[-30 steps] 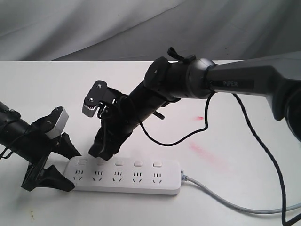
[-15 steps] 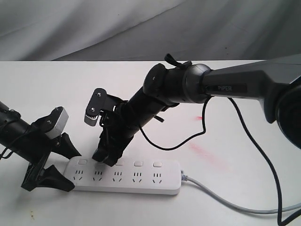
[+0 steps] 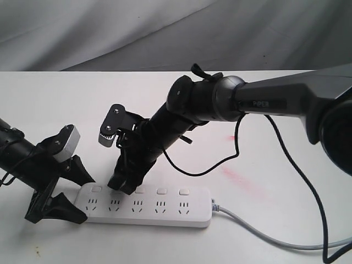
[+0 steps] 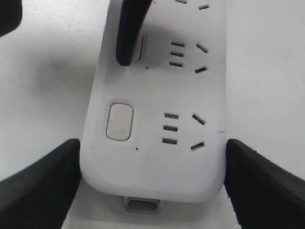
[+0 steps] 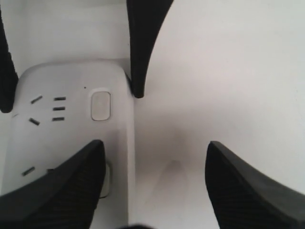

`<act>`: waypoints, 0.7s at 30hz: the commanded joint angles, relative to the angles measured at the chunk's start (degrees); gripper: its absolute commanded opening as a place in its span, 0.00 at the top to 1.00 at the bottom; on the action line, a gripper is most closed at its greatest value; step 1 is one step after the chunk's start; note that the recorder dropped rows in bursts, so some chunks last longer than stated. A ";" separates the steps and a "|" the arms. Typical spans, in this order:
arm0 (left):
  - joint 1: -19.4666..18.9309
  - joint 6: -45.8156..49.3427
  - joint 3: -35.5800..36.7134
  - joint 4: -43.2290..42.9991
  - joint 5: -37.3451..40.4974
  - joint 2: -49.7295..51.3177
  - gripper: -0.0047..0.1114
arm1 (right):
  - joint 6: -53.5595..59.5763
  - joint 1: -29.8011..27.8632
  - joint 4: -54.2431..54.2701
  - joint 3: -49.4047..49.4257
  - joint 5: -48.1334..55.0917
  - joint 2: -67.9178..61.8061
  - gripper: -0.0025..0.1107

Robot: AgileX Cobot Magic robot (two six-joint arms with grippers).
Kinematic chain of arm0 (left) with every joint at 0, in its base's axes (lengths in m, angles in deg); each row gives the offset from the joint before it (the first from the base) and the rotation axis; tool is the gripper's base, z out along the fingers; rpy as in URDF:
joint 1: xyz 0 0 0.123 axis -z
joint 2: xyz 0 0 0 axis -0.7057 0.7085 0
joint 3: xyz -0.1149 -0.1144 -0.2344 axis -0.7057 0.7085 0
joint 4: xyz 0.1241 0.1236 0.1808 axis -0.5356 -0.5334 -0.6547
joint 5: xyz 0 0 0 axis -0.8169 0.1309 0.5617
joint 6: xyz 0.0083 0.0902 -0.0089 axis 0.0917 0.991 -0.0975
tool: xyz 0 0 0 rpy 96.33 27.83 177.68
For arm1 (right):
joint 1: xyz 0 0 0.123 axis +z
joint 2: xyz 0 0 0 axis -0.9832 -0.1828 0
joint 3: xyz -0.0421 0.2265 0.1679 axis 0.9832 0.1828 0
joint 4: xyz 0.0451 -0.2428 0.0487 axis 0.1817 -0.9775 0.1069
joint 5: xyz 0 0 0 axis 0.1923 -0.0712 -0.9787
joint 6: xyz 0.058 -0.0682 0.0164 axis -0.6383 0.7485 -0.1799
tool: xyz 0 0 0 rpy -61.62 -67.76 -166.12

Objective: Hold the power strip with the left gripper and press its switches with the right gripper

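The white power strip (image 3: pixel 165 212) lies along the table's near side, its grey cord (image 3: pixel 264 234) running off to the right. My left gripper (image 3: pixel 85 198) is shut on its left end; in the left wrist view both black fingers (image 4: pixel 43 183) press the sides of the power strip (image 4: pixel 157 95). My right gripper (image 3: pixel 122 186) comes down from behind, jaws apart. One of its fingers (image 4: pixel 131 33) rests on the second switch (image 4: pixel 141 48). The first switch (image 4: pixel 119 121) is uncovered. In the right wrist view the right gripper (image 5: pixel 155 143) straddles the strip's back edge, with the first switch (image 5: pixel 100 105) ahead.
The right arm's loose black cable (image 3: pixel 300 170) loops over the table right of the strip. Faint red smears (image 3: pixel 239 179) mark the white tabletop (image 3: pixel 55 99). A grey cloth backdrop (image 3: pixel 110 33) hangs behind the table's far edge.
The right gripper has moved down and slightly right, from just behind the strip onto the second switch. The left gripper and the strip have stayed put.
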 commanded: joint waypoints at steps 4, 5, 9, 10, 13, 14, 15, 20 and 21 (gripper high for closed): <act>0.40 0.12 0.28 -4.24 -2.66 0.51 0.48 | -0.16 -0.26 -5.81 3.56 -1.67 -0.97 0.47; 0.40 0.12 0.28 -4.24 -2.66 0.51 0.48 | -0.16 -0.26 -5.81 4.34 -2.38 -0.97 0.47; 0.40 0.12 0.28 -4.24 -2.66 0.51 0.48 | -0.16 -0.05 -5.81 5.05 -3.61 -0.97 0.47; 0.40 0.12 0.28 -4.24 -2.66 0.51 0.48 | -0.16 0.07 -5.81 5.05 -3.61 -0.97 0.47; 0.40 0.12 0.28 -4.24 -2.66 0.51 0.48 | 1.67 0.18 -2.36 5.05 -3.61 0.28 0.47; 0.40 0.12 0.28 -4.24 -2.66 0.51 0.48 | 2.82 0.18 -0.05 5.05 -3.21 1.14 0.47; 0.40 0.12 0.28 -4.24 -2.66 0.51 0.48 | 4.10 0.18 1.84 5.05 -2.81 2.15 0.47; 0.40 0.12 0.28 -4.24 -2.66 0.51 0.48 | 6.05 -0.19 4.64 5.05 -2.95 7.47 0.47; 0.40 0.12 0.28 -4.24 -2.66 0.51 0.48 | 6.05 -0.62 4.51 5.05 -2.70 8.24 0.47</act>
